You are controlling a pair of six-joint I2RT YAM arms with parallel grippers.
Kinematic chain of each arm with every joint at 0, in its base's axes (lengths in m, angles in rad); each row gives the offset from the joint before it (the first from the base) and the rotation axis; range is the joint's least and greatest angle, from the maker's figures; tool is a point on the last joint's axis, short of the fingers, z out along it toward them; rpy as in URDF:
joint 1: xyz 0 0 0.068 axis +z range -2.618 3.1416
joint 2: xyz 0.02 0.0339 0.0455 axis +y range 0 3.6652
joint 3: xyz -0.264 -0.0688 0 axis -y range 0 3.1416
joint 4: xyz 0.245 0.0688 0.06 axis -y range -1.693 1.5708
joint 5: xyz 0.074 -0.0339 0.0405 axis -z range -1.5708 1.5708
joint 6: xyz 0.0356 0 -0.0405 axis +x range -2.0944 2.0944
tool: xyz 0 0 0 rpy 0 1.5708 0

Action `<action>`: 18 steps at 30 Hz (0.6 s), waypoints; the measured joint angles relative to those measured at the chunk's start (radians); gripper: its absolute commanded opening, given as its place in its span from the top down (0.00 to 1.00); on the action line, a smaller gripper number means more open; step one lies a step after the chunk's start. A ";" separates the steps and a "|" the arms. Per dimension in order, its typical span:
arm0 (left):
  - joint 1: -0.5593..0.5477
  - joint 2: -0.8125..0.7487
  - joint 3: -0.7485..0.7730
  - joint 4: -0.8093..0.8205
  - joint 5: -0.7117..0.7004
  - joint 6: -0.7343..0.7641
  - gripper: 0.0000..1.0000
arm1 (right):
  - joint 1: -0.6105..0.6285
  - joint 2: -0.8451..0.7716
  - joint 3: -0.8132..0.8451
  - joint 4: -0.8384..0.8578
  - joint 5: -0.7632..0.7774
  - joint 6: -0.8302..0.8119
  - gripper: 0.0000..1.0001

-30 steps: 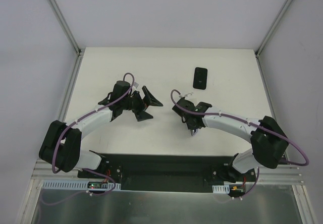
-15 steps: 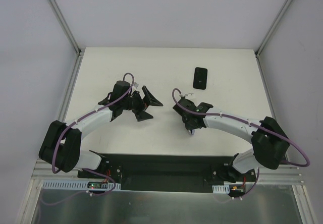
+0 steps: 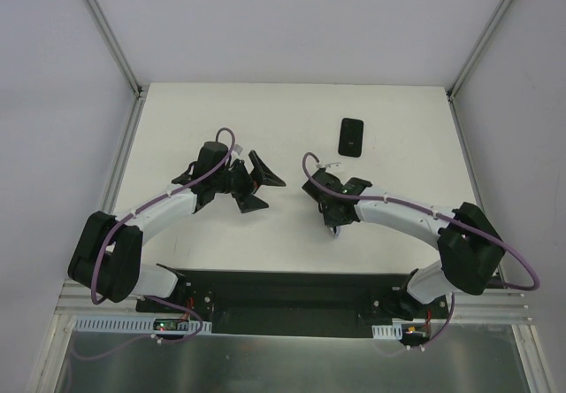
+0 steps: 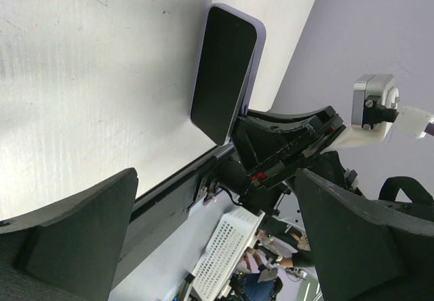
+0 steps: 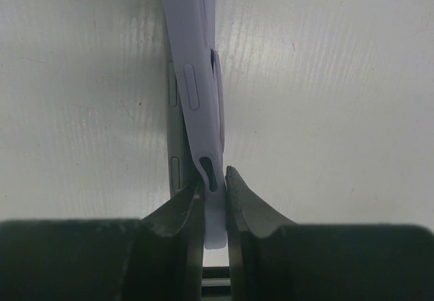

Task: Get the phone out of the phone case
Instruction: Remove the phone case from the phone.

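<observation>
Right wrist: case [image 5: 194, 77] (edge-on) in end effector [image 5: 214, 179]

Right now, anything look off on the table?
The lavender silicone phone case is not lying flat. It is turned up on edge over the white table, with one end pinched in the right gripper. The left gripper is open beside it, touching nothing.

Phone case [image 5: 196, 77] pale lilac, its broad face dark; phone [image 3: 351, 136] black; fingers [image 5: 178, 213] black; worktop [image 3: 398, 119] cream-white; right arm [image 3: 398, 214] white, joints black.
</observation>
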 measured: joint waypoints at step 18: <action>-0.034 0.002 0.000 -0.003 -0.002 -0.001 0.02 | -0.039 0.021 -0.015 0.024 -0.045 0.001 0.83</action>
